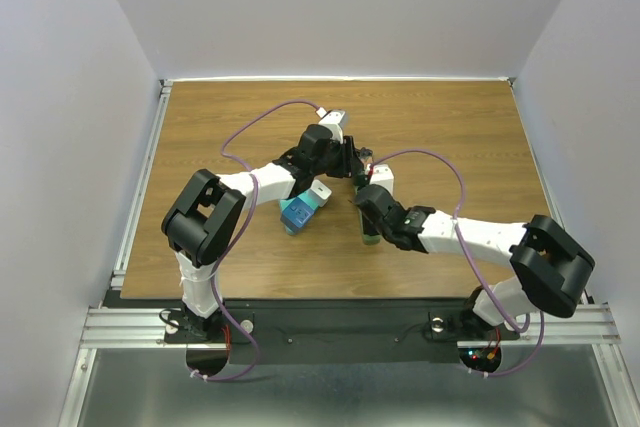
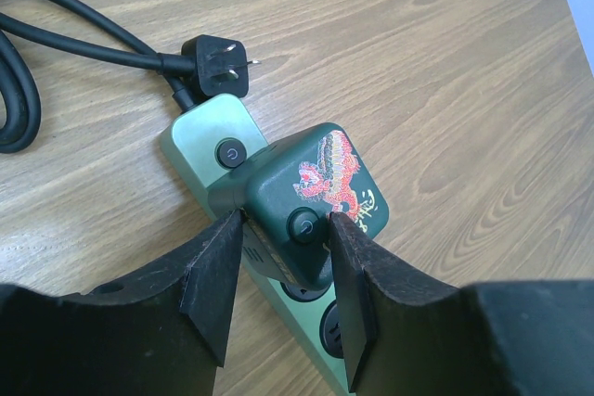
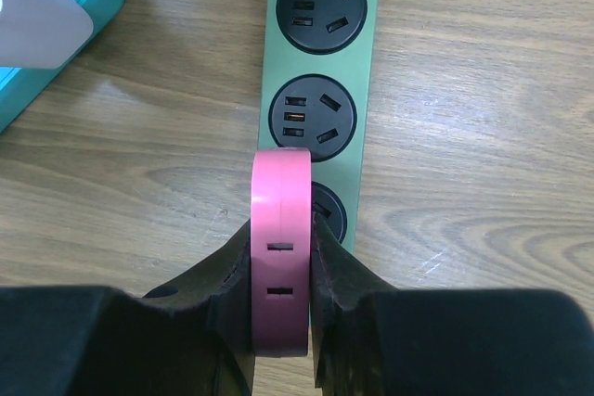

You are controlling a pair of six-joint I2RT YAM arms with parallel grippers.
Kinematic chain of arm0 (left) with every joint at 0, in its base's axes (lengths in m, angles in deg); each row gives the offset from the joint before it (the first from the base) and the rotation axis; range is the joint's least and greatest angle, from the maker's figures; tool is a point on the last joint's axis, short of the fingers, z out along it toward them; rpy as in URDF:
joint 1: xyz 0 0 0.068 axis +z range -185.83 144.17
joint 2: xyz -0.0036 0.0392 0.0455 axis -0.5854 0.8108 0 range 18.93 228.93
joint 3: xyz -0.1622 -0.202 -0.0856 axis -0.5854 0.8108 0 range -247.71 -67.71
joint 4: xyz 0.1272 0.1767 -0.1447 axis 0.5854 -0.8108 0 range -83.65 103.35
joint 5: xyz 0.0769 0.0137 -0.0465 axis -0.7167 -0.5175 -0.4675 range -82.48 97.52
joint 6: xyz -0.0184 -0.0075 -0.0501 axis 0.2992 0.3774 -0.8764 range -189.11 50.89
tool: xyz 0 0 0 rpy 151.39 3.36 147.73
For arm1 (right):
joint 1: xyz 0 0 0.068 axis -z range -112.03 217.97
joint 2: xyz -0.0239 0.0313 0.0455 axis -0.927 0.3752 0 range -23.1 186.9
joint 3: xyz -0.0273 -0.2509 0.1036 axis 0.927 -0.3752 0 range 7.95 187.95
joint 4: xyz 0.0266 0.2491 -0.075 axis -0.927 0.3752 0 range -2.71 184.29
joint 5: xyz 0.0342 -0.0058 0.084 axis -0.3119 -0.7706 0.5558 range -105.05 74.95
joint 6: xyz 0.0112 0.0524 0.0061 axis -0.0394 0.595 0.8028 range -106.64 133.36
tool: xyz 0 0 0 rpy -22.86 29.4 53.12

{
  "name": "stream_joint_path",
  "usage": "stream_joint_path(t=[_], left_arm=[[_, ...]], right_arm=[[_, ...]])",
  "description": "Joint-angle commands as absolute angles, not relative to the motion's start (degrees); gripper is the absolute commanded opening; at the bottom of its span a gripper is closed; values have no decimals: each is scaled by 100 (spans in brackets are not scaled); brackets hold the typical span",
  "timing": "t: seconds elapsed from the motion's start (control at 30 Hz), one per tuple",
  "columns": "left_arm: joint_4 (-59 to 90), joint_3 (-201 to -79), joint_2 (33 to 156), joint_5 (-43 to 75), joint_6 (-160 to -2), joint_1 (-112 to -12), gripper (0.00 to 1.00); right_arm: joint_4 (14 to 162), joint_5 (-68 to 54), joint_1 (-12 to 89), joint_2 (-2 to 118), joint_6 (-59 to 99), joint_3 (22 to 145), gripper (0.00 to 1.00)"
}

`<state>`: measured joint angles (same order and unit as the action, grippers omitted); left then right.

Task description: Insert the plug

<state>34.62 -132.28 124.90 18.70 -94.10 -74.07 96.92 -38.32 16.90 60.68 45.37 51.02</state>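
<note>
Nearest the bases, over at the right gripper point(image 3: 281, 238): squeezed tight onto a pink flat piece point(image 3: 280, 201), holding it up on edge, with two small slots turned toward the wrist camera. Parked right over the near socket of the green power strip point(image 3: 316, 63) and hiding most of it. Cannot tell whether resting on the strip or just above it.

Up the strip past the pink: two more round black sockets, both uncovered. Off to the left, close to the strip but apart from it, a teal power strip with a white adapter on it, lying on the wooden table point(image 2: 445, 62).

Further out now, to the left gripper point(image 2: 288, 224): closed in on the dark green plug point(image 2: 311, 183), one finger on each side, pinching it. Sitting on top of the strip near its far end, red dragon print up, turned a little askew to the strip's line. Impossible to say whether pushed fully home. Just beyond, a round power button on the strip's end.

Farthest of all: a black plug point(image 2: 218, 62) lying flat just beside that end, prongs bare, trailing a thick black cable point(image 2: 139, 55) away across the wood.
</note>
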Motion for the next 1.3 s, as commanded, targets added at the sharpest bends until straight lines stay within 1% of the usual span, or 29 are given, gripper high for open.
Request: stream_joint_path(t=[0.0,0.23,0.43,0.5,0.53,0.57,0.67,0.73,0.77,0.8,0.87,0.9,0.97,1.03,1.13,1.17,1.27], left_arm=[[2908,-13072,12519,1859,-9231,-7441,51],[2917,-13081,12528,1868,-9240,-7441,51],[2864,-13116,12466,1833,-9240,-7441,52],[2820,-13143,12466,1798,-9231,-7450,52],[2803,-13160,12457,1789,-9240,-7450,52],[2785,-13178,12457,1789,-9240,-7450,52],[2750,-13187,12431,1754,-9249,-7441,52],[2723,-13187,12396,1675,-9257,-7441,52],[2706,-13195,12378,1648,-9258,-7441,52],[2697,-13204,12361,1648,-9249,-7450,52],[2644,-13266,12291,1622,-9249,-7450,52],[2592,-13301,12212,1570,-9223,-7441,55],[2521,-13319,12089,1473,-9196,-7433,58],[2434,-13310,11835,1289,-9179,-7424,72],[2424,-13240,11457,1200,-9178,-7389,80],[2398,-13222,11368,1139,-9170,-7371,85],[2302,-13161,10982,990,-9178,-7292,89]], right_arm=[[10144,-3465,1655,6724,4737,4750,0],[10153,-3369,1655,6883,4887,4618,0],[10468,-3605,1646,6699,4975,4925,1],[10653,-3746,1655,6611,4957,5092,8],[10828,-3816,1655,6567,4949,5258,14],[10899,-3939,1655,6514,4914,5329,28],[11049,-4141,1655,6198,4817,5558,53],[11101,-4230,1655,5935,4764,5681,61],[11119,-4291,1664,5847,4712,5838,74],[11145,-4335,1673,5776,4703,5910,77],[11181,-4423,1664,5556,4633,6128,84],[11207,-4475,1673,5417,4554,6182,87],[11233,-4528,1690,5293,4448,6296,90],[11225,-4564,1786,5179,4360,6384,93],[11225,-4599,1927,5073,4263,6385,94],[11216,-4608,2075,4985,4193,6385,94],[11024,-4415,2594,4818,3913,6324,95]])
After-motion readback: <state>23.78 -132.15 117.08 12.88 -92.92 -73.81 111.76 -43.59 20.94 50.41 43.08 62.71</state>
